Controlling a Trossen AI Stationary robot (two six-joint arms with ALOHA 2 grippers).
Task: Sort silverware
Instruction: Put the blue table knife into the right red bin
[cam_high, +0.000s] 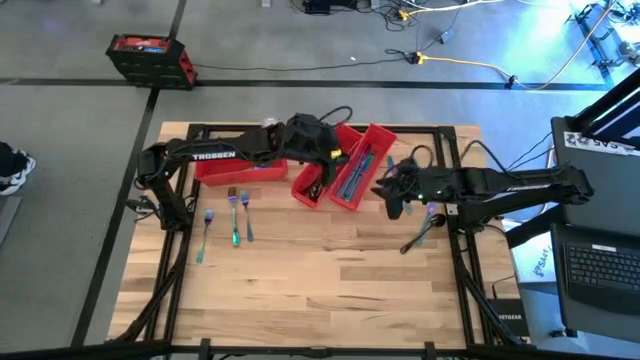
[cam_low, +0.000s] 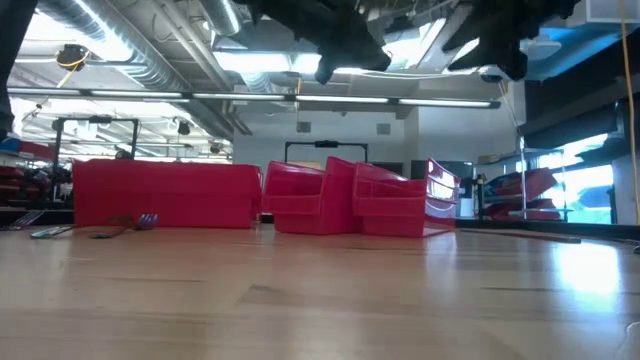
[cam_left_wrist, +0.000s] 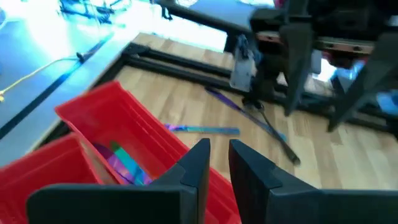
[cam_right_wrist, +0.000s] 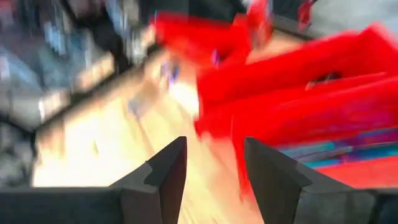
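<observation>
Three red bins stand at the table's far side: a long one (cam_high: 240, 168) and two slanted ones (cam_high: 312, 182) (cam_high: 360, 165). The rightmost holds iridescent blue-teal silverware (cam_high: 357, 170) (cam_left_wrist: 124, 163). My left gripper (cam_high: 335, 152) (cam_left_wrist: 217, 165) hovers above those slanted bins, fingers slightly apart and empty. My right gripper (cam_high: 392, 192) (cam_right_wrist: 211, 171) hangs just right of the bins, open and empty. Three forks (cam_high: 233, 218) lie flat on the wood left of centre. A few more pieces (cam_high: 425, 230) (cam_left_wrist: 205, 129) lie near the right arm.
A black frame rail (cam_high: 300, 130) runs around the table's edges. The near half of the wooden table (cam_high: 320, 290) has free room. A laptop (cam_high: 600, 265) sits off the table's right side, and a red toolbox (cam_high: 150, 58) stands on the floor beyond.
</observation>
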